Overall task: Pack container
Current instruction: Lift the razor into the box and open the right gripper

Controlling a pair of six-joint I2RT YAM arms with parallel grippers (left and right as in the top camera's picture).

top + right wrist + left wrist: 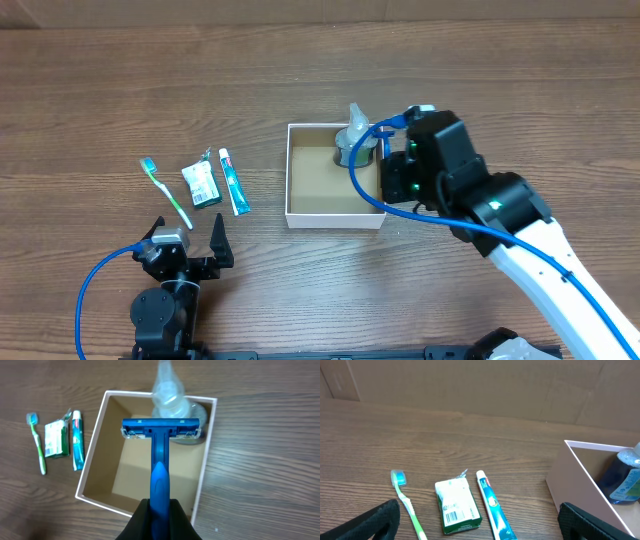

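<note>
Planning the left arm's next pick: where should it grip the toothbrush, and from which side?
Probably mid-handle, from straight above, the left pincer closing across the handle's width. The toothbrush lies flat on the table, long and thin, so only its narrow sides offer a hold; the green packet beside it leaves a gap.

One box (330,219) sits at the centre of the overhead frame. Left of it, on the surface (500,70), lie three loose items, one of each kind: one toothbrush (166,192), one small green-and-white packet (202,184) and one tube of toothpaste (234,181). At the upper right corner of the box stands one bottle (355,135) in clear wrap. One blue razor (160,455) shows in the middle of the right wrist frame. Two pincers are in view: the left pincer (190,238) at lower left of the overhead frame and the right pincer (159,510) at the bottom of its own frame. There are two blue cables: one cable (80,305) at lower left, the other cable (440,215) right of centre.
</note>
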